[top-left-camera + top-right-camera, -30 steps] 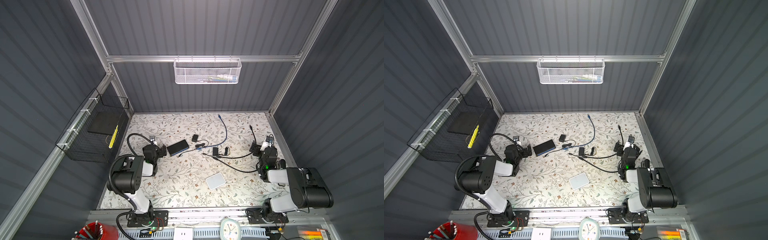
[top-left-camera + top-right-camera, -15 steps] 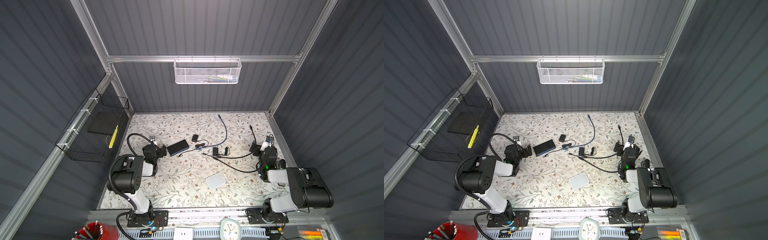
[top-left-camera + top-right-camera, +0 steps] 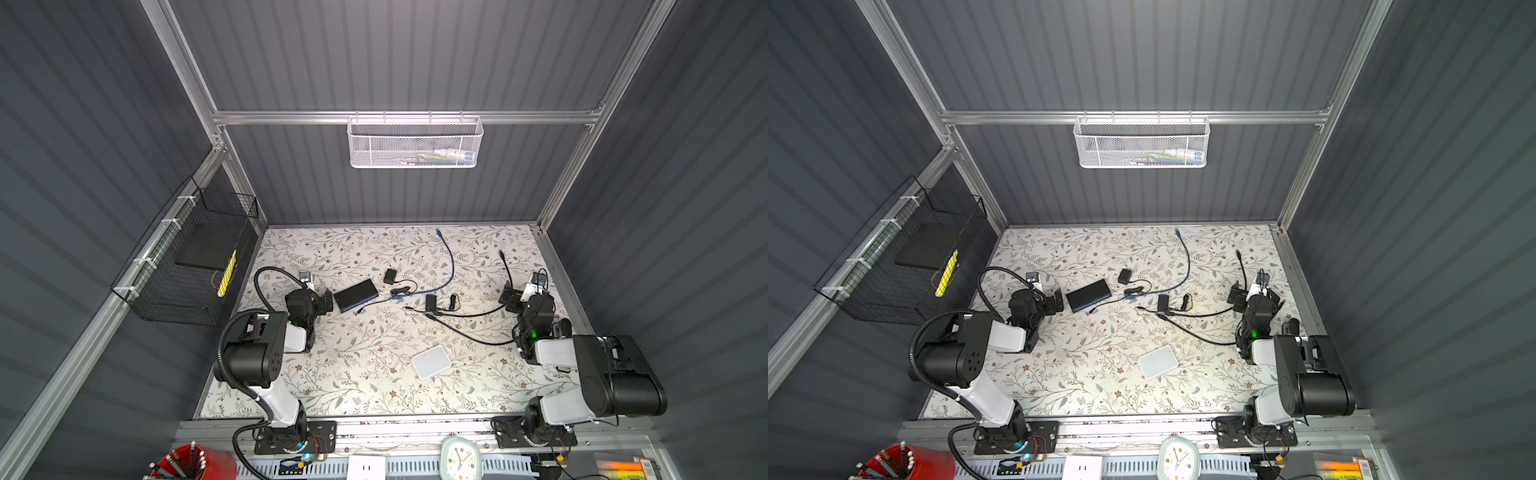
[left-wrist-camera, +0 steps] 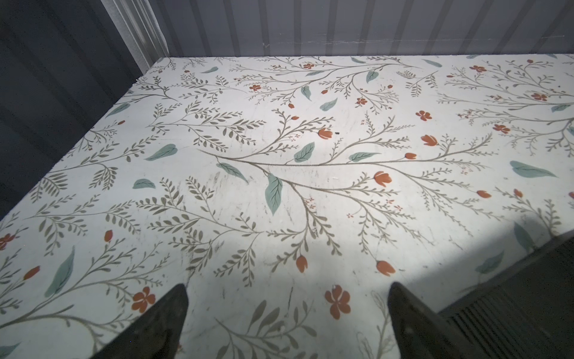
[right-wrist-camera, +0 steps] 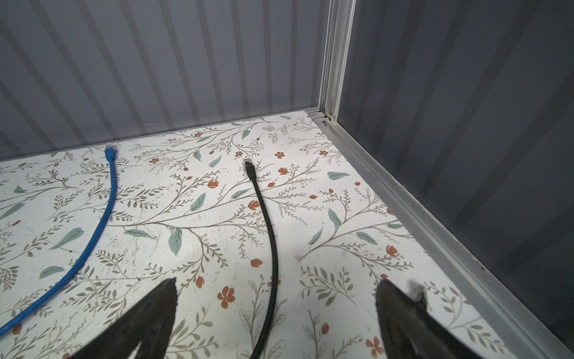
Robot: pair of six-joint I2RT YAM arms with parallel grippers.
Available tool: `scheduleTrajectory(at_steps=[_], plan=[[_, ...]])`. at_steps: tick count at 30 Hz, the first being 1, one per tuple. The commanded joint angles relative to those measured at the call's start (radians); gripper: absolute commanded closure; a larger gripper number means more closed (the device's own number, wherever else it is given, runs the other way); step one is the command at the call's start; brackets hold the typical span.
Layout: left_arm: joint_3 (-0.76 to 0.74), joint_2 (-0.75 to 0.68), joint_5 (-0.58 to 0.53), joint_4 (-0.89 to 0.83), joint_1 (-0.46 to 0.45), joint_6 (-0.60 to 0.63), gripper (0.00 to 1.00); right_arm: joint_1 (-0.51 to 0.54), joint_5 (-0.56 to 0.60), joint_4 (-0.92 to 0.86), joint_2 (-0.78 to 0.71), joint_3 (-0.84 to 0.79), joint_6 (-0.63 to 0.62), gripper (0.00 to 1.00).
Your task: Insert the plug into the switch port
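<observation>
The left gripper is released. Its two dark fingers are spread wide over the bare white floral-printed tabletop, with nothing between them. In a top view this gripper sits low at the left side of the table. Just to its right lies the flat black rectangular network switch, with a blue strip along its near long side. Its ports are too small to make out.

The right gripper is also released and holds nothing. A round black network cable lies on the table beneath the gap between its fingers. The cable runs toward the far wall and ends in a black plug that lies free.

To the left of it lies a blue network cable, whose blue plug rests close to the far wall. In a top view the blue cable curves from the far edge toward the near left and ends close to the switch's right end. Whether that end is connected cannot be told. Both far plugs lie well apart from the switch.

Two small black power adapters with thin black cords lie between the switch and the right gripper. A flat white square box lies nearer the front, right of centre.
</observation>
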Motion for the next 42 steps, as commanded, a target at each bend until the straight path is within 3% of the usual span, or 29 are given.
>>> scheduleTrajectory(at_steps=[1, 5, 11, 18, 23, 30, 34, 42], plan=[[0.02, 0.005, 0.014, -0.008, 0.0, 0.015, 0.0, -0.001, -0.003, -0.001, -0.012, 0.008, 0.006, 0.01], [0.022, 0.002, 0.011, -0.012, 0.0, 0.018, 0.0, -0.001, -0.003, 0.001, -0.012, 0.007, 0.006, 0.01], [0.093, -0.057, 0.01, -0.19, 0.0, 0.021, 0.0, -0.001, -0.013, -0.005, -0.039, 0.001, 0.0, 0.01], [0.146, -0.187, -0.018, -0.395, -0.001, 0.007, 0.0, 0.0, -0.012, -0.182, -0.177, 0.03, 0.001, 0.01], [0.228, -0.276, -0.018, -0.634, -0.001, -0.084, 0.0, 0.0, -0.032, -0.476, -0.308, 0.119, 0.062, 0.01], [0.333, -0.352, 0.037, -0.979, -0.001, -0.235, 0.0, 0.012, -0.091, -1.047, -0.416, 0.362, 0.192, 0.01], [0.363, -0.385, 0.098, -1.118, -0.012, -0.268, 0.0, 0.033, -0.114, -1.236, -0.442, 0.427, 0.247, 0.01], [0.328, -0.485, 0.162, -1.236, -0.076, -0.31, 0.0, 0.098, -0.19, -1.518, -0.473, 0.468, 0.378, 0.01]])
